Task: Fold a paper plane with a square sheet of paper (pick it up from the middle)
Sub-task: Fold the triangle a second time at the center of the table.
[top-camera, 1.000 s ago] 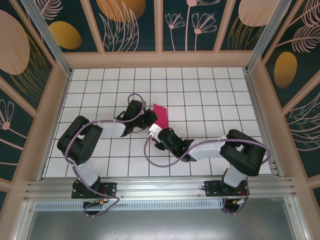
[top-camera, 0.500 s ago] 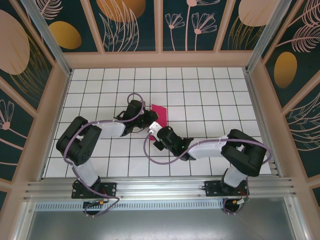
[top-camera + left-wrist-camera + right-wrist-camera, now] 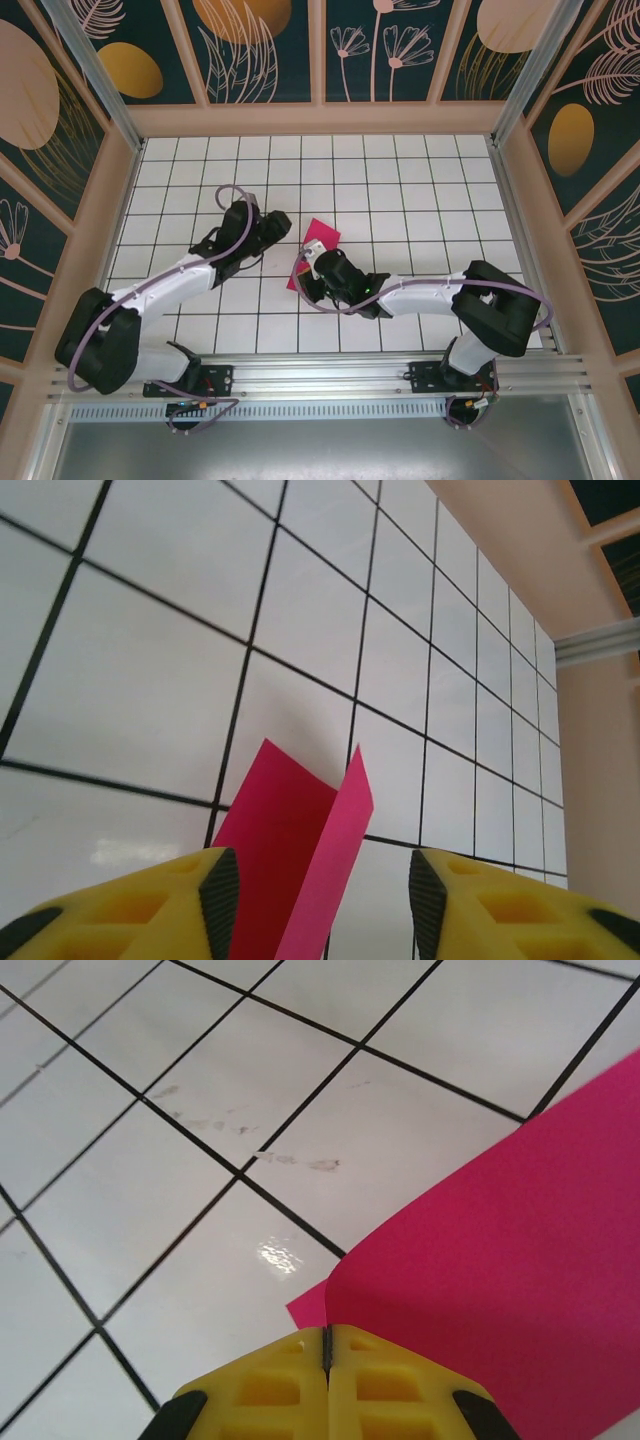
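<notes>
Paper (image 3: 320, 238), magenta and folded over on itself, lies near the middle of the white tiled surface (image 3: 420, 170) with one flap lifted. The right claw (image 3: 303, 272) is clenched on the corner nearest the near edge, its yellow fingers (image 3: 270, 1385) pressed together over the sheet. The left claw (image 3: 284, 227) is released just beside the paper's left side, pads (image 3: 220, 890) spread wide, the raised flap beyond them.

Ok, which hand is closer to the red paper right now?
Right. The right hand is pinched shut on the paper at its edge, touching it. The left hand is open just left of the paper, with the sheet in front of its fingers.
</notes>
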Motion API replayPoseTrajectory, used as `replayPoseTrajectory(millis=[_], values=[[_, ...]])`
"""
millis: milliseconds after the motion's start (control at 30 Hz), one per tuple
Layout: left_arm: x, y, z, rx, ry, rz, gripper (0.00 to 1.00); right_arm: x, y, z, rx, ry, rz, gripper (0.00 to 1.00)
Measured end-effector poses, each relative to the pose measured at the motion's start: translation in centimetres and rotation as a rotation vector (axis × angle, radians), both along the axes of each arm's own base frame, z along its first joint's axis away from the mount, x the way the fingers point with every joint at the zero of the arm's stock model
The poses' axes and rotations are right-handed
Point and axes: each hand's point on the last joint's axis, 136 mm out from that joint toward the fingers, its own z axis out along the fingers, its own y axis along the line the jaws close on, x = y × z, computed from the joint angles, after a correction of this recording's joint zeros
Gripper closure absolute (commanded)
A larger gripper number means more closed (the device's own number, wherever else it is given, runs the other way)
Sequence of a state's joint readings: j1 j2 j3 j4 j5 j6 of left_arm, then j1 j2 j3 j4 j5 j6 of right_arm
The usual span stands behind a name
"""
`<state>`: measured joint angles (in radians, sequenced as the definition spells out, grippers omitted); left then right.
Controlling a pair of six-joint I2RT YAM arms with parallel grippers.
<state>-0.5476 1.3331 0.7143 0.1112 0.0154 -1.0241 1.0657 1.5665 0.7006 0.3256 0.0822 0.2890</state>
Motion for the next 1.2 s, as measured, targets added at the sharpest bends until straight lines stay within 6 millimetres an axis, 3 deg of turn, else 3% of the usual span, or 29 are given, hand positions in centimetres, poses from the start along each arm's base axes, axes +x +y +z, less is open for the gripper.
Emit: replayPoseTrajectory(millis=[100,267,600,800,1200], values=[[-1.5,0.8,-1.7,0.003,0.036,0.004,0.73,-0.1,0.3,0.2,0.048,0.048,-0.021,1.00],[-3.5,1.3,-4.6,0.011,0.111,-0.019,0.83,0.5,0.0,0.4,0.147,0.124,-0.071,1.00],[-4.4,-0.9,-5.5,-0.057,0.143,-0.130,0.93,1.1,-2.7,-1.5,0.222,0.269,-0.140,1.00],[-5.8,-2.6,-7.1,-0.049,0.195,-0.217,0.98,1.2,-2.9,-1.6,0.244,0.308,-0.148,1.00],[-7.7,-4.4,-8.5,-0.026,0.233,-0.300,1.00,2.1,-3.9,-1.7,0.293,0.366,-0.203,1.00]])
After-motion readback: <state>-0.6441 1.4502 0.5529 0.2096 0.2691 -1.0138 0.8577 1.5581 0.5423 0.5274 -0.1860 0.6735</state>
